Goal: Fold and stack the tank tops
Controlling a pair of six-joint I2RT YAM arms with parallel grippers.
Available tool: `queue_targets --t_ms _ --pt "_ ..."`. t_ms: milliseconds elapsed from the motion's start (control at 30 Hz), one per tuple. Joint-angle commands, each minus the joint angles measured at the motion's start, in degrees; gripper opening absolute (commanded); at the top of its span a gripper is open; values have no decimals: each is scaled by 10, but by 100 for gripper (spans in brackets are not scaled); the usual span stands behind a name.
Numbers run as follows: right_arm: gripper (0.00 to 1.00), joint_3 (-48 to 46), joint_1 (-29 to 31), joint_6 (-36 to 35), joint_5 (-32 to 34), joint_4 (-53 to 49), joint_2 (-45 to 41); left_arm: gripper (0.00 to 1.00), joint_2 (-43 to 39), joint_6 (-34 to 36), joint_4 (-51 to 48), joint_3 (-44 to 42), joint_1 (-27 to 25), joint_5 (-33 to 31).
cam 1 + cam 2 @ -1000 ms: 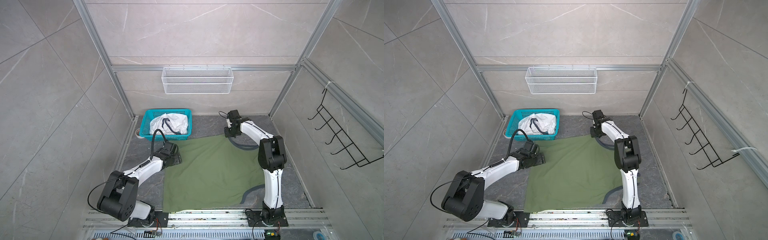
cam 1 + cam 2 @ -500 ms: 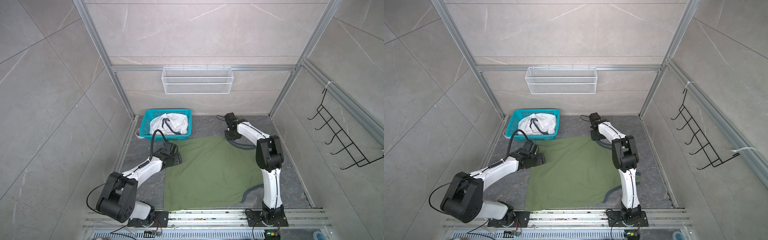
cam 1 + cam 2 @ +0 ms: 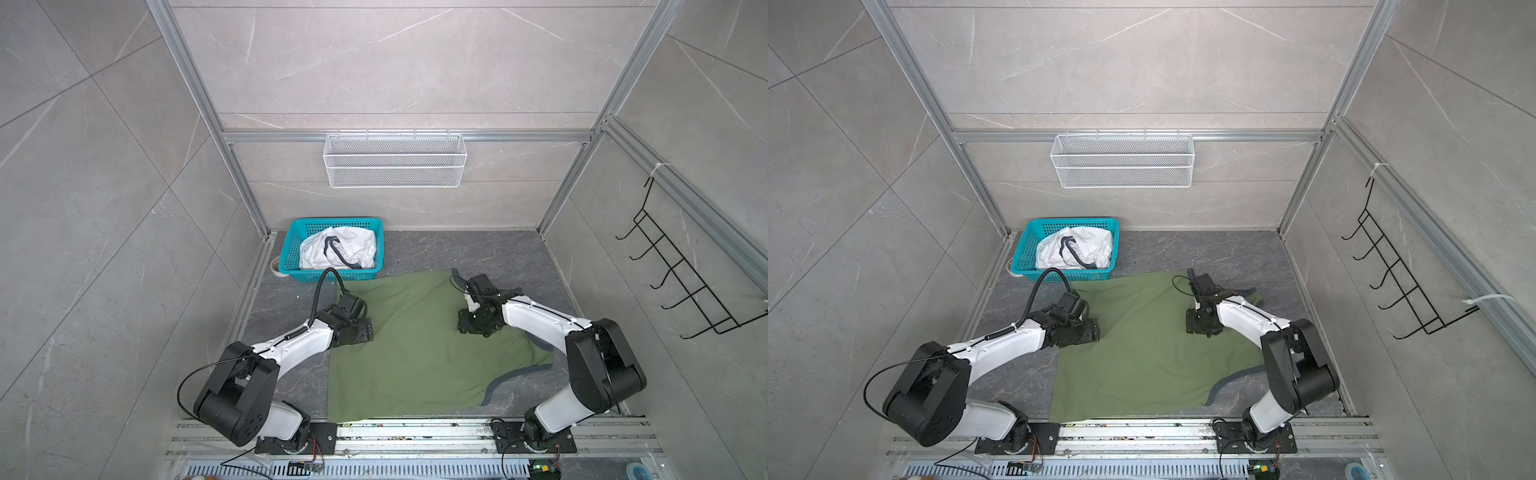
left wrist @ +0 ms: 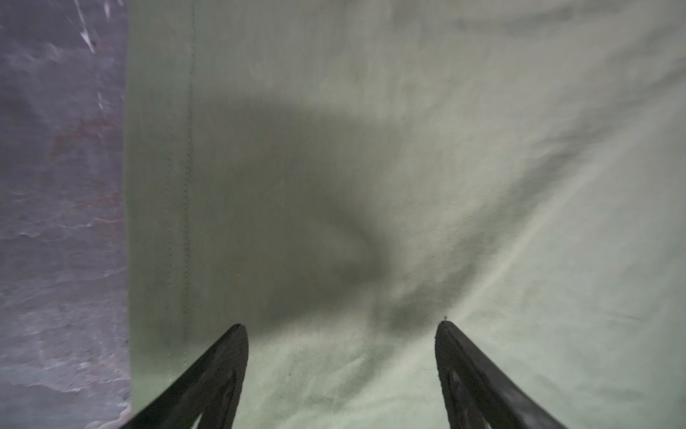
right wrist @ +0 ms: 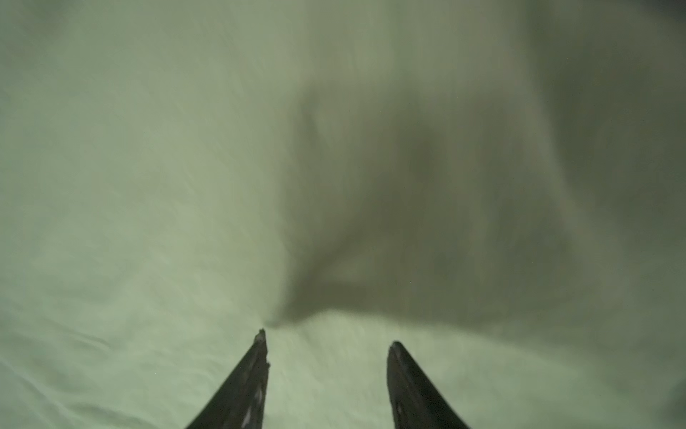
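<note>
Olive tank top (image 3: 415, 353) spread flat on tabletop (image 3: 478, 253), centre to lower centre in both top views. Grey-trimmed opening at its lower right edge. White tank top (image 3: 345, 249) crumpled inside teal basket (image 3: 291, 249), upper left of tabletop, just beyond olive one. Left hand (image 4: 341, 325) wide open over olive fabric beside stitched hem at its left edge, nothing between fingers. Right hand (image 5: 328, 338) partly open, gap narrower than left's, over upper right of olive fabric, grips nothing. Fingertip contact with cloth: cannot tell.

Both top views evenly lit and sharp; we find wrist views dim, the right blurred, shadow darkening olive tank top (image 4: 482, 111).
</note>
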Motion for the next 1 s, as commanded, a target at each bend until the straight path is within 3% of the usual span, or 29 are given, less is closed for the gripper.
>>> queue_targets --t_ms 0,200,400,567,733,833,967 --pt "54 -26 -2 50 6 45 -14 82 28 -18 32 8 2 7" --pt "53 -29 -71 84 6 60 42 82 100 -14 44 45 1 3" --pt "54 -28 -129 94 23 47 22 81 148 -11 42 86 -17 7" --pt "54 -24 -148 84 57 23 5 82 136 -13 11 102 -55 -13" --pt "55 -47 -172 106 44 26 1 82 96 -36 6 53 -63 -21" --pt "55 -76 -204 125 22 36 -14 82 71 -48 18 20 -65 0" --pt "55 -98 -233 139 42 31 -53 82 53 -57 29 2 -84 12"
